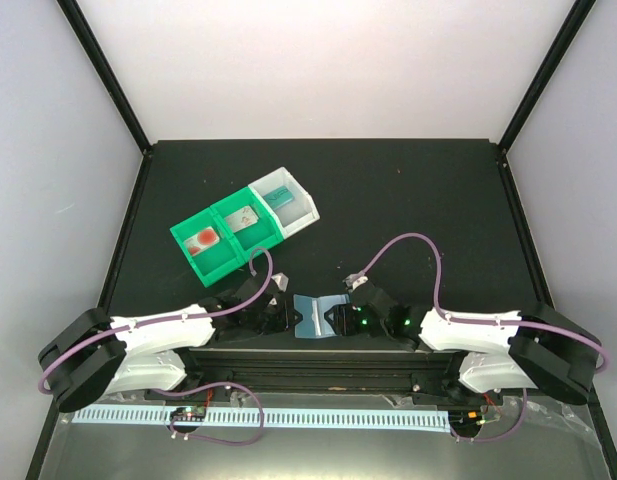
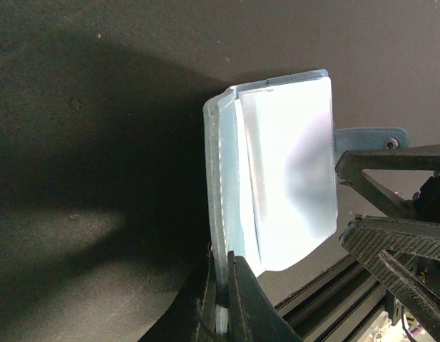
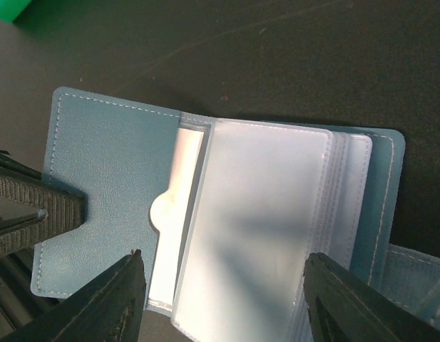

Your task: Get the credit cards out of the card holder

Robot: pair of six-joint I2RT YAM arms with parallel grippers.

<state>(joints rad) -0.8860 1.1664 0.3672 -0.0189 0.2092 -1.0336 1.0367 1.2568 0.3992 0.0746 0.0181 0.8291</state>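
1 card holder (image 1: 310, 316), at 6 o'clock on the table (image 1: 418, 210) by the near edge, open, btwn the 2 hands. L hand (image 2: 221, 296) pinched tight on holder's cover edge. R hand (image 3: 223, 263) spread wide, fingers either side of the clear sleeves; whether touching, can't tell. Pale sheet in cover pocket behind thumb notch; card or not, unclear.

Trays at 10 o'clock of holder, 3 compartments in a row: 2 in green tray (image 1: 226, 258), 1 in white tray (image 1: 306, 215). Contents: red-white item (image 1: 202, 240) in outer green, 1 pale card (image 1: 245, 216) in inner green, 1 teal card (image 1: 279, 197) in white. 2 cards seen in trays.
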